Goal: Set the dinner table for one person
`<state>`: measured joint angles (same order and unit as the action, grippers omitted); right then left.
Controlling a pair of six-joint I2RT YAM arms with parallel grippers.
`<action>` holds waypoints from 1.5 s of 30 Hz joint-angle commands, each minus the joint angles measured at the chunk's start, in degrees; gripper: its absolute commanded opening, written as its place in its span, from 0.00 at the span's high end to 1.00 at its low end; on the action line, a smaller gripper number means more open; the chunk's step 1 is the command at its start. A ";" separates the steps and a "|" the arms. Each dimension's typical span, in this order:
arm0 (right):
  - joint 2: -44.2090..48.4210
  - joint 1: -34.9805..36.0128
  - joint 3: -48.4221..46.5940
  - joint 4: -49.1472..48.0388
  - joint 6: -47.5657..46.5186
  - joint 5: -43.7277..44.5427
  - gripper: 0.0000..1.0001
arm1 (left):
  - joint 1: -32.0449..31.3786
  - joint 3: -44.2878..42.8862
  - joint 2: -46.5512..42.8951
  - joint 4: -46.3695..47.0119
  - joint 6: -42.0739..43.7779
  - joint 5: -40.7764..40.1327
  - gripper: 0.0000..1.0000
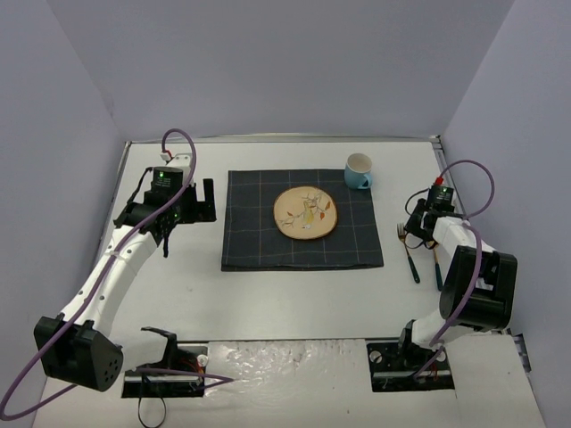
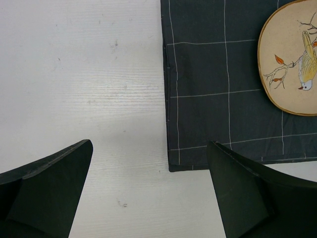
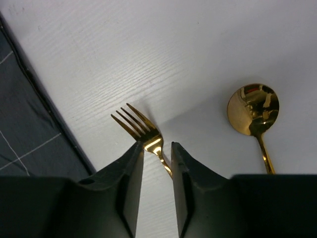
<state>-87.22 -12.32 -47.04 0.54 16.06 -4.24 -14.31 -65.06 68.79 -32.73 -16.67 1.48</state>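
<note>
The white dinner table [image 1: 294, 303] carries a dark checked mat [image 1: 259, 241] with a round bird-painted plate [image 1: 306, 212] on it and a blue mug [image 1: 358, 171] at the mat's far right corner. A gold fork [image 3: 143, 130] lies on the table right of the mat [image 3: 29, 134], with a gold spoon [image 3: 252, 109] beside it. My right gripper [image 3: 156, 145] is low over the fork [image 1: 410, 250]. Its jaws stand a narrow gap apart astride the fork's neck without clamping it. My left gripper [image 2: 149, 145] hangs wide open and empty over bare table at the mat's left edge [image 2: 171, 148].
Grey walls close in the table on three sides. Both arm bases sit at the near edge, on mounting plates [image 1: 410, 370]. The plate [image 2: 292, 59] shows at the upper right of the left wrist view.
</note>
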 commanded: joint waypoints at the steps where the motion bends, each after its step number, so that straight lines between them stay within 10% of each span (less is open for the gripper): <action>1: 2.16 1.77 0.79 4.86 0.01 4.00 0.67 | -0.11 -2.44 -0.68 2.06 0.59 -0.08 0.03; 18: -5.57 2.30 -1.62 8.58 1.61 6.11 0.61 | -0.46 -2.36 -1.27 2.00 0.64 0.60 0.03; 28: -5.42 2.30 -1.60 7.95 1.04 6.12 0.99 | -0.46 -2.49 -1.29 1.88 0.85 0.06 0.03; 45: -14.34 2.57 -10.67 0.44 0.37 6.62 1.00 | -0.20 -2.09 -0.59 2.23 0.67 -0.33 0.03</action>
<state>-99.38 -10.07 -55.01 3.42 16.67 1.34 -14.31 -65.06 68.79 -32.71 -16.53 1.83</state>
